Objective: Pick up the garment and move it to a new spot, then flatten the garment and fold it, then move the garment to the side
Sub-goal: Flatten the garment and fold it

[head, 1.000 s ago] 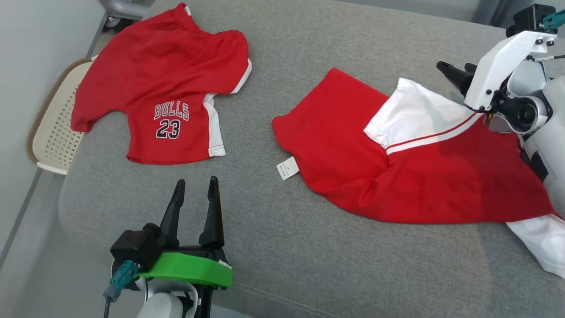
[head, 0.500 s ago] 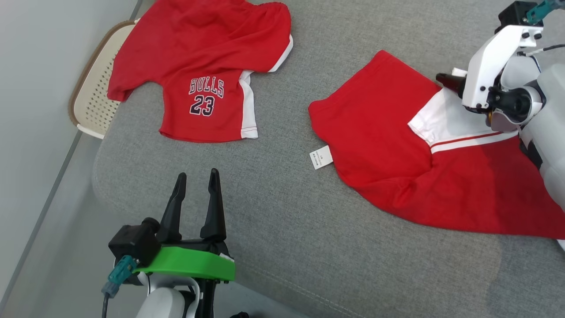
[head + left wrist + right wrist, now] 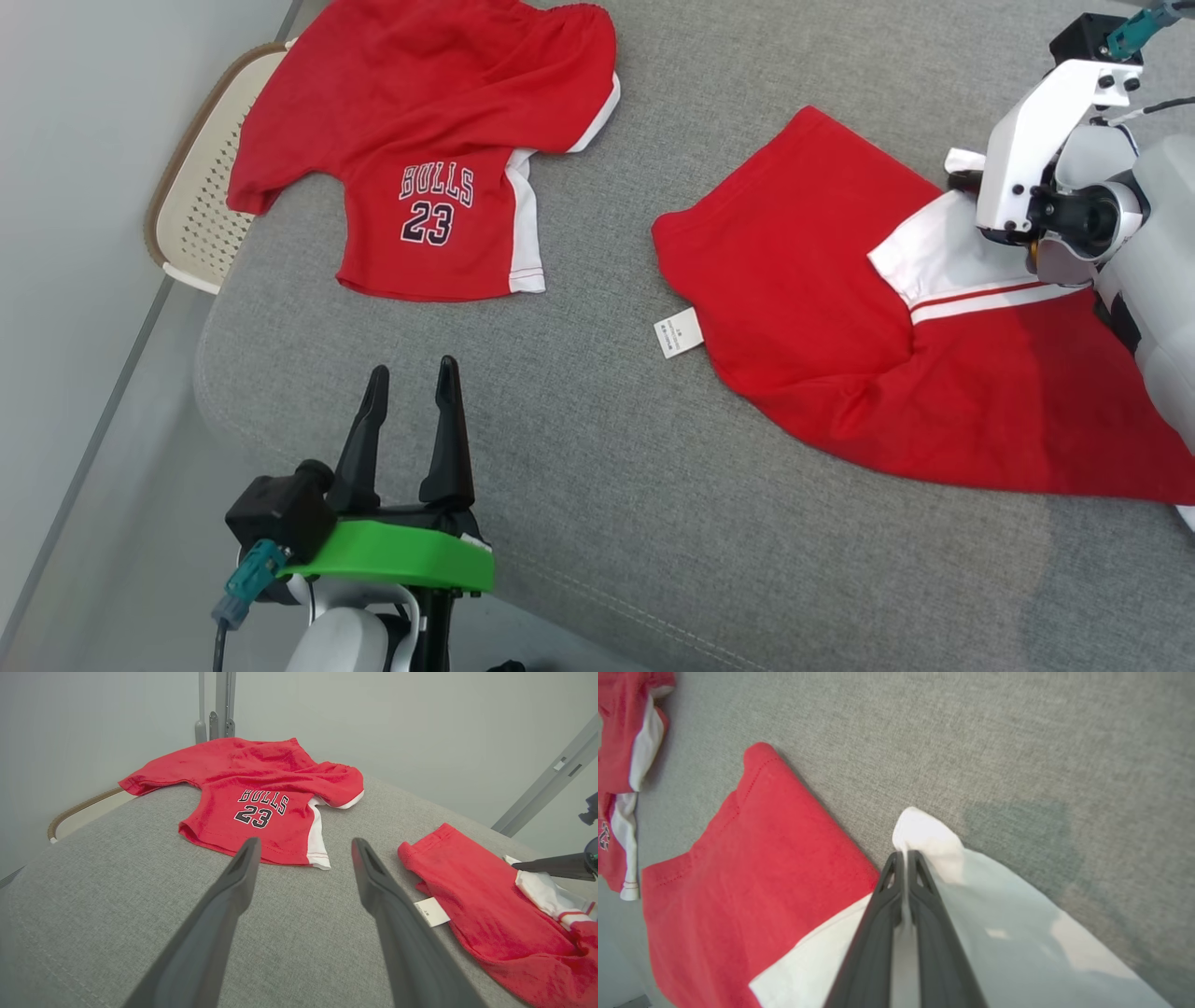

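Observation:
The garment point(image 3: 822, 308), red with a white panel and a small white label, lies spread at the right of the grey cushion point(image 3: 579, 467). My right gripper point(image 3: 963, 179) is at its far white corner, mostly behind my white wrist bracket. In the right wrist view my right gripper point(image 3: 906, 854) is shut on that white corner of the garment point(image 3: 752, 872), and a fold of white cloth bulges past the fingertips. The left wrist view shows the garment point(image 3: 472, 905) with the right gripper point(image 3: 516, 864) at its white edge. My left gripper point(image 3: 408, 375) hovers open near the cushion's front edge, holding nothing.
A second red piece printed "BULLS 23" point(image 3: 420, 140) lies at the far left of the cushion, also visible in the left wrist view point(image 3: 252, 788). A cream perforated basket point(image 3: 187, 215) sits beyond the cushion's left edge. Grey cushion lies bare between the two red pieces.
The head camera shifted early on, moving the whole picture. My right gripper went from open to shut on the garment's white corner, which now puckers upward. The left gripper stayed open.

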